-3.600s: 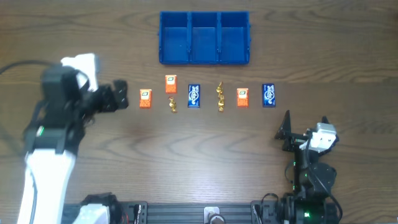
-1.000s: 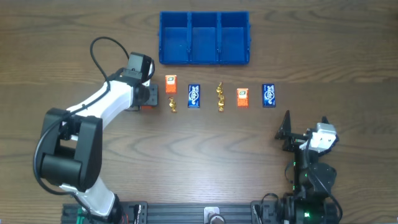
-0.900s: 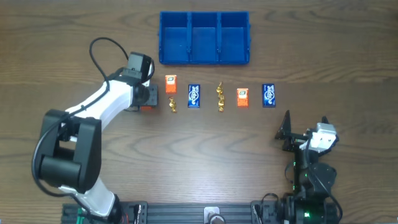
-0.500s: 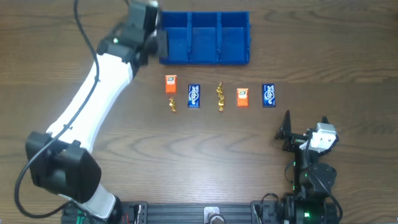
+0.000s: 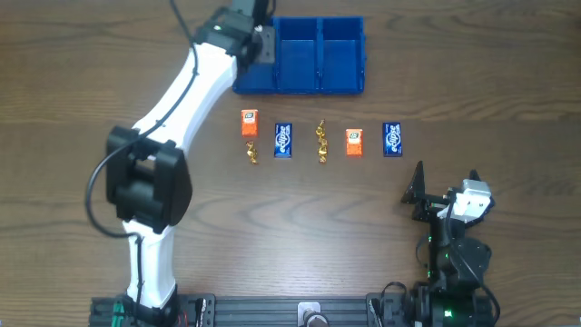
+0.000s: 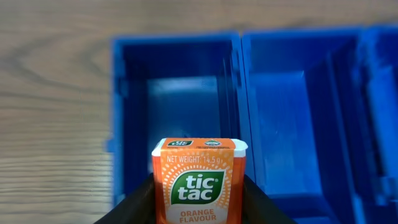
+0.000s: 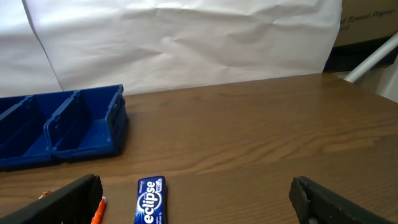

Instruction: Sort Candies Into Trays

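My left gripper [image 6: 200, 202] is clamped on a small orange plastic mint box with a white cap [image 6: 200, 177], one finger on each side of it. It holds the box upright in the air over the long blue plastic tray with three compartments [image 6: 242, 93]. Going by the left wrist view, the box hangs above the front part of the compartment at the tray's left end, apart from its floor. From above, the left arm stretches up from its base and the gripper sits at the tray's left end, at the far side of the wooden table [image 5: 109, 73]. A row of candies lies on the table in front of the tray. From left to right there is a second orange mint box [image 5: 249, 123] with a gold-wrapped candy [image 5: 253, 153] just in front of it, a blue flat gum pack [image 5: 283, 139], more gold-wrapped candy [image 5: 321, 142], a third orange mint box [image 5: 354, 142] and a second blue gum pack [image 5: 392, 138]. My right gripper [image 5: 443, 189] is raised well above the table near its base, fingers spread wide with nothing between them. It faces that second blue pack, which lies on the wood just ahead of it, well short of the tray.
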Controlling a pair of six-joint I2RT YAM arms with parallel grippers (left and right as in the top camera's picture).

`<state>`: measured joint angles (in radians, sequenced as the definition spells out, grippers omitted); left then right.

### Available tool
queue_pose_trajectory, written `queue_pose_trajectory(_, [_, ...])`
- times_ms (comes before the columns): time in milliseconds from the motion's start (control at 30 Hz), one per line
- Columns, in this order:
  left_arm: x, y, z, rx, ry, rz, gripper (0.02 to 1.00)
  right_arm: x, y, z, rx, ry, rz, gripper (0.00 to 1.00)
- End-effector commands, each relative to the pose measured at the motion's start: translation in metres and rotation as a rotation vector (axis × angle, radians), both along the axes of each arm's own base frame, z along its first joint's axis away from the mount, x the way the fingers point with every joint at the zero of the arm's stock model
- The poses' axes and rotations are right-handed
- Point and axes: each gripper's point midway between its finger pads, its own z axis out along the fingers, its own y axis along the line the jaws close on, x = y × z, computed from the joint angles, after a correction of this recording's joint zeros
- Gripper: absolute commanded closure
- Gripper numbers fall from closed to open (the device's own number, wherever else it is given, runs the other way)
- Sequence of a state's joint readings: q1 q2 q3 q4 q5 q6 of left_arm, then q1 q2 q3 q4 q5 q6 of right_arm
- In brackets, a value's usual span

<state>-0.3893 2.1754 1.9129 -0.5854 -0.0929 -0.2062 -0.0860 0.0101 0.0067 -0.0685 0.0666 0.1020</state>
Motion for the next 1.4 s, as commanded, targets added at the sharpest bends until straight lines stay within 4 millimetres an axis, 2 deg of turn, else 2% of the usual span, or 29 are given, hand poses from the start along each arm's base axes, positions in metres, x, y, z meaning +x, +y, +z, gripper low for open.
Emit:
queue_pose_trajectory(33, [0.009,-0.001,0.002,0.006,-0.024,0.01,0.704,-0.001,-0.001,0.0,0.001,0.0,-0.002,0.001])
queue_pose_trajectory(500, [0.014,0.014,0.001,-0.009,-0.021,0.06,0.676,-0.001,0.0,0.0,0.001,0.0,-0.002,0.001])
queue_pose_trajectory(700, [0.015,0.015,0.0,-0.01,-0.022,0.061,0.669,-0.001,0.0,0.0,0.001,0.0,-0.002,0.001])
queue_pose_trajectory(733, [0.015,0.015,0.0,-0.01,-0.022,0.061,0.643,-0.001,-0.001,0.0,0.001,0.0,-0.002,0.001])
queue_pose_trajectory(800, [0.015,0.015,0.0,-0.015,-0.021,0.068,0.47,-0.001,-0.001,0.0,0.001,0.0,-0.002,0.001])
queue_pose_trajectory(867, [0.015,0.015,0.0,-0.018,-0.022,0.072,0.102,-0.001,-0.001,0.0,0.001,0.0,-0.002,0.001])
queue_pose_trajectory(900, [0.016,0.015,0.001,-0.019,-0.024,0.078,0.018,-0.001,0.0,0.0,0.001,0.0,-0.002,0.001])
queue_pose_trajectory(1100, [0.019,0.015,0.004,-0.027,-0.041,0.079,0.018,-0.001,-0.001,0.0,0.001,0.0,-0.002,0.001])
queue_pose_trajectory(1233, [0.012,0.008,0.017,-0.043,-0.047,0.078,0.023,-0.001,0.0,0.0,0.001,0.0,-0.002,0.001])
queue_pose_trajectory(1333, [-0.014,0.002,0.036,-0.042,-0.005,0.072,0.018,-0.001,0.0,0.0,0.001,0.0,-0.002,0.001])
queue_pose_trajectory(1400, [-0.04,0.005,0.045,-0.036,0.055,0.088,0.018,-0.001,-0.001,0.0,0.001,0.0,-0.002,0.001])
